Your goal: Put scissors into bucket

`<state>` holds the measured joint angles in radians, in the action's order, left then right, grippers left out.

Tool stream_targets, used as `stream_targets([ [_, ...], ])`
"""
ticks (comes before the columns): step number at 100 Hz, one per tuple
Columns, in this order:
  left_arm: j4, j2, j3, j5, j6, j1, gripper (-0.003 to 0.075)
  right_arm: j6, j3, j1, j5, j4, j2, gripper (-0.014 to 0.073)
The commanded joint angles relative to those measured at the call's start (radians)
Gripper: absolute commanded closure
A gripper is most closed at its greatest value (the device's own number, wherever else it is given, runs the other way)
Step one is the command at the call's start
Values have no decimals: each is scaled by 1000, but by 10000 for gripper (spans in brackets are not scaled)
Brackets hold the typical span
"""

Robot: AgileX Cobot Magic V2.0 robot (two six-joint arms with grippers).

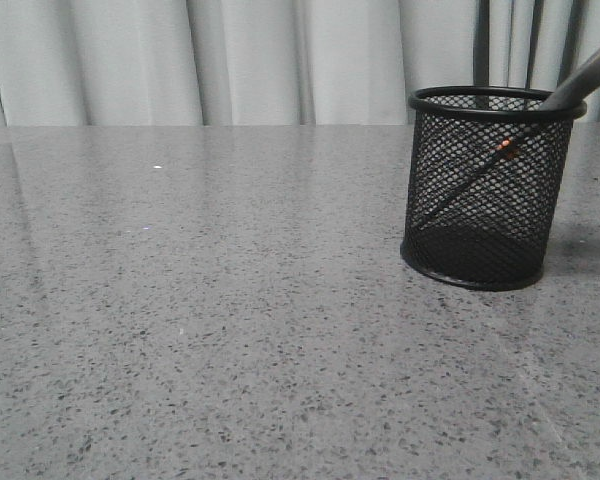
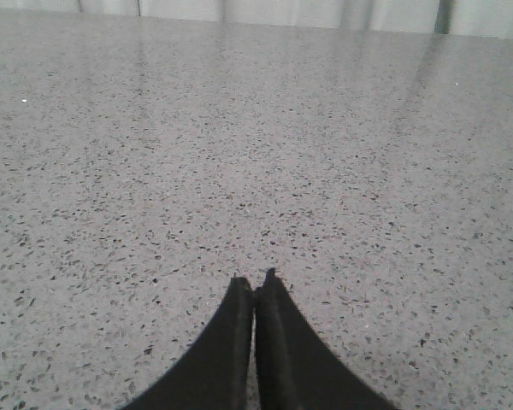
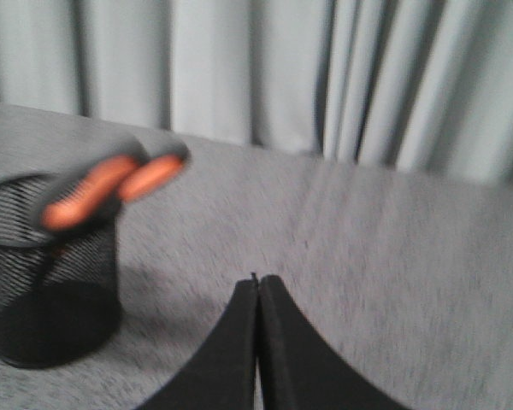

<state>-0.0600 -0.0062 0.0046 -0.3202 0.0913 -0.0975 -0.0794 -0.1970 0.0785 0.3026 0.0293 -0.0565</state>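
The black wire-mesh bucket [image 1: 488,190] stands upright on the grey table at the right. The scissors [image 1: 505,148] lean inside it, blades down, orange pivot dot showing through the mesh, and a grey handle sticks out over the rim to the right. In the right wrist view the bucket [image 3: 47,273] holds the scissors, whose orange-lined handles [image 3: 111,188] rise above the rim. My right gripper [image 3: 257,279] is shut and empty, apart from the bucket. My left gripper [image 2: 253,280] is shut and empty over bare table. Neither gripper shows in the front view.
The speckled grey table [image 1: 230,300] spreads wide to the left of and in front of the bucket. Pale curtains [image 1: 280,60] hang behind the table's far edge.
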Motion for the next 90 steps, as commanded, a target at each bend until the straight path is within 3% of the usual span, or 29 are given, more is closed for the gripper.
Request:
stream_targets([
  [1,10,-17,45,70,8,3,740,45,102,-47,-196,20,-14,654],
  [13,10,-17,45,70,8,3,740,45,228,-67,-247,20,17,654],
  [30,10,-17,45,70,8,3,740,45,225,-67,-1,21,87,654],
  [90,10,-17,45,70,8,3,740,43,225,-67,-9,21,87,654],
])
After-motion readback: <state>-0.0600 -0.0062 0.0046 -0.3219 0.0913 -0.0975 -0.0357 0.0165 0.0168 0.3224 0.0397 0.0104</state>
